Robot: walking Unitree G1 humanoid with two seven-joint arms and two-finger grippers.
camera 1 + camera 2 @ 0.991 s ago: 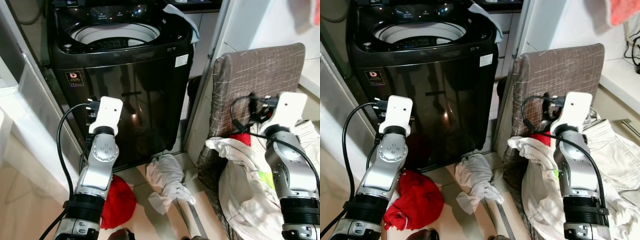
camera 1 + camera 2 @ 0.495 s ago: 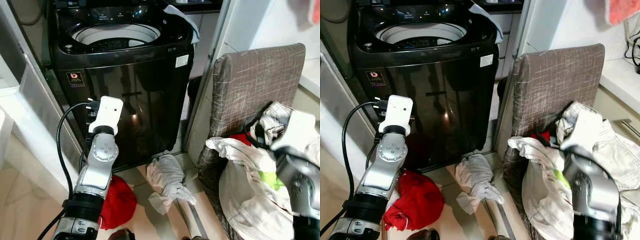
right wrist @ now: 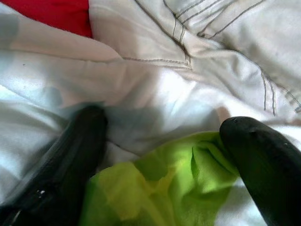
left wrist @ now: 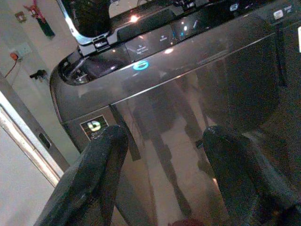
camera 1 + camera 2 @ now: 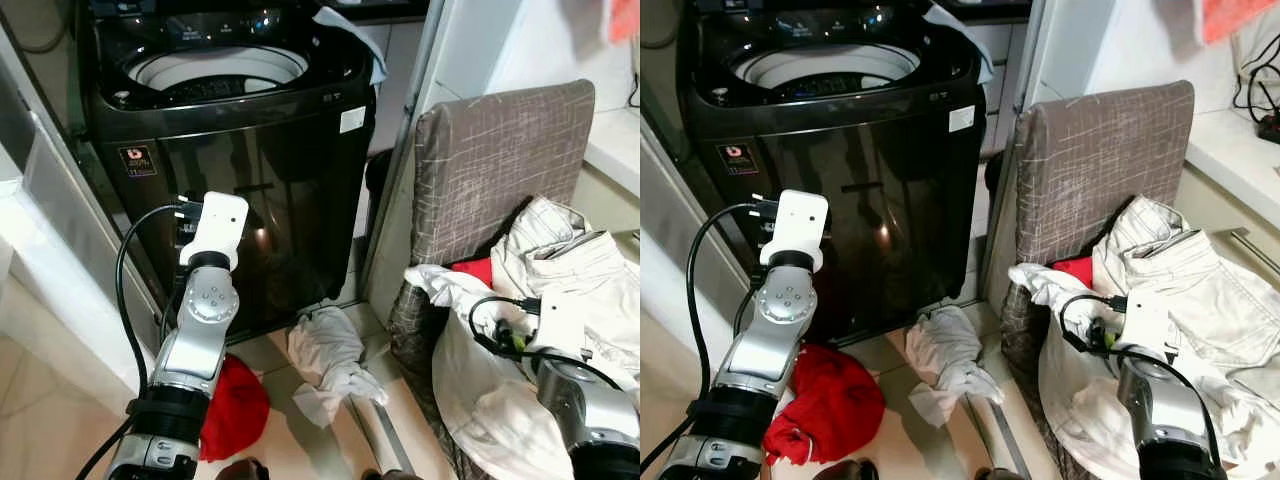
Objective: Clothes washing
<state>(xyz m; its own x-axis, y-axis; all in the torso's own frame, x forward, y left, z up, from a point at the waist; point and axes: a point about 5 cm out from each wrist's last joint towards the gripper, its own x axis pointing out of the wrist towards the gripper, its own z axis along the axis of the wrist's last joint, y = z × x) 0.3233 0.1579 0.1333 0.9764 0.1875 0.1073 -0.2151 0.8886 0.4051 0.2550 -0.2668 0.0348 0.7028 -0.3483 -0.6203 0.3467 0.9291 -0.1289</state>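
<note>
Right wrist view: right gripper (image 3: 160,155), lowered from chair-back height, spreads its fingers over a lime-green garment (image 3: 160,183) on white laundry (image 3: 155,89); left gripper (image 4: 160,174) open, unmoved

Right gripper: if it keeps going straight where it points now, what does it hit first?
Most likely the lime-green cloth lying between its open jaws, on the pile of white laundry on the chair. Depth is unclear, but the right gripper looks nearly on it.

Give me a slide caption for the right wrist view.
Right gripper open over a lime-green garment lying among white clothes, with red fabric beyond.
</note>
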